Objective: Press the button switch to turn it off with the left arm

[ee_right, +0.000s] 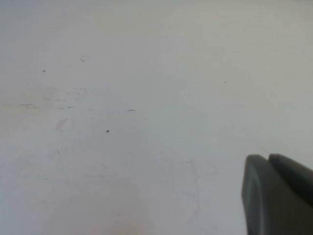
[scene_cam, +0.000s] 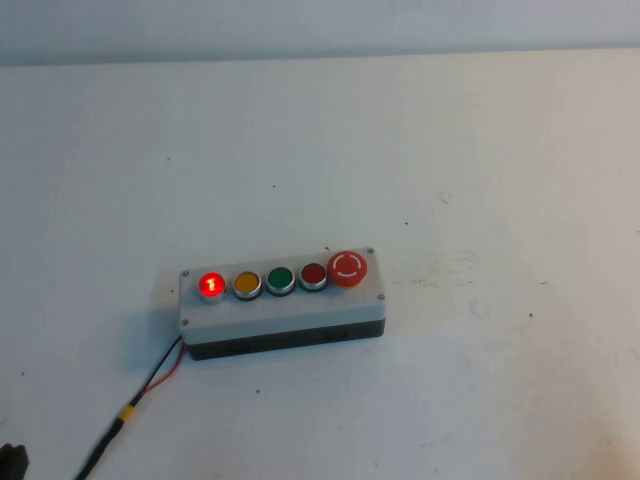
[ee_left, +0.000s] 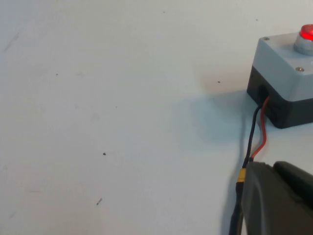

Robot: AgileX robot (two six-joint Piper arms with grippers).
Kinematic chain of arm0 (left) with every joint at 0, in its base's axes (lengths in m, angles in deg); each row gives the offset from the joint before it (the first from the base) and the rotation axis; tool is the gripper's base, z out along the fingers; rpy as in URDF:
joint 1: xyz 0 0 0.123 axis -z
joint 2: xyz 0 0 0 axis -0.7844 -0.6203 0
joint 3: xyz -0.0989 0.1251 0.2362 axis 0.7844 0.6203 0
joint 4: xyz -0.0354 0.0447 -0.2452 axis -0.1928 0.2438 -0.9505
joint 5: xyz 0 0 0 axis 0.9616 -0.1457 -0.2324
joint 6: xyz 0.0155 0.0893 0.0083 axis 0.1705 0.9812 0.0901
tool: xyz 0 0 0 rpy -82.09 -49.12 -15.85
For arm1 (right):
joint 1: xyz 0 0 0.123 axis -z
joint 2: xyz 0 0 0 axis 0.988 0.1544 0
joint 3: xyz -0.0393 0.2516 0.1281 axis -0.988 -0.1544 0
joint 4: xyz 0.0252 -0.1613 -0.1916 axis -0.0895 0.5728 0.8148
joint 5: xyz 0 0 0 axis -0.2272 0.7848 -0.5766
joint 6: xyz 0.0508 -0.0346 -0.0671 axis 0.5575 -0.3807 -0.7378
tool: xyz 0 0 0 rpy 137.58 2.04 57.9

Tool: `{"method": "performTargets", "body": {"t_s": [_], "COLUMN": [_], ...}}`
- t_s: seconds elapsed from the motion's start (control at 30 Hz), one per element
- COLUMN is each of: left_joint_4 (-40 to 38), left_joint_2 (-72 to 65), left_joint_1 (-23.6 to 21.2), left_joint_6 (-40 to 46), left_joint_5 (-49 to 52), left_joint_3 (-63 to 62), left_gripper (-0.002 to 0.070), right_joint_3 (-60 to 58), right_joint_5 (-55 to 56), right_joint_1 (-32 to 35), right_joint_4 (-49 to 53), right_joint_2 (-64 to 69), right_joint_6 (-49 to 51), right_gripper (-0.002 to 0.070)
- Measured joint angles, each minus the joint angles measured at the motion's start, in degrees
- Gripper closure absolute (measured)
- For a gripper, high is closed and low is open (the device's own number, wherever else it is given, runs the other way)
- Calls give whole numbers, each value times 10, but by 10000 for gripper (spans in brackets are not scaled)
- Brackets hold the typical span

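The button switch glows bright red at the left end of the five-button row on a grey box lying mid-table. It also shows in the left wrist view, at the corner of the box. My left gripper is shut and empty, low over the table beside the box's cable, short of the box. Only its black tip shows at the high view's bottom left corner. My right gripper is shut and empty over bare table, outside the high view.
On the box, right of the glowing button, stand yellow, green and dark red buttons and a large red mushroom stop button. A black and red cable with a yellow band runs from the box's left end to the front edge.
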Motion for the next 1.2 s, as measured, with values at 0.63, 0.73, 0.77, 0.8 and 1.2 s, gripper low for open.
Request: {"method": "performTargets", "body": {"t_s": [0.63, 0.73, 0.77, 0.8, 1.2], "left_joint_4": [0, 0, 0, 0, -168], "left_joint_2": [0, 0, 0, 0, 0], "left_joint_1": [0, 0, 0, 0, 0], "left_joint_6": [0, 0, 0, 0, -9], "left_joint_5": [0, 0, 0, 0, -70], "left_joint_3": [0, 0, 0, 0, 0], "left_gripper": [677, 677, 677, 677, 677], "right_joint_3": [0, 0, 0, 0, 0], "right_joint_5": [0, 0, 0, 0, 0], "right_joint_1": [0, 0, 0, 0, 0], "right_joint_4": [0, 0, 0, 0, 0], "right_joint_2": [0, 0, 0, 0, 0], "right_joint_6": [0, 0, 0, 0, 0], "right_gripper": [692, 692, 692, 692, 692]}}
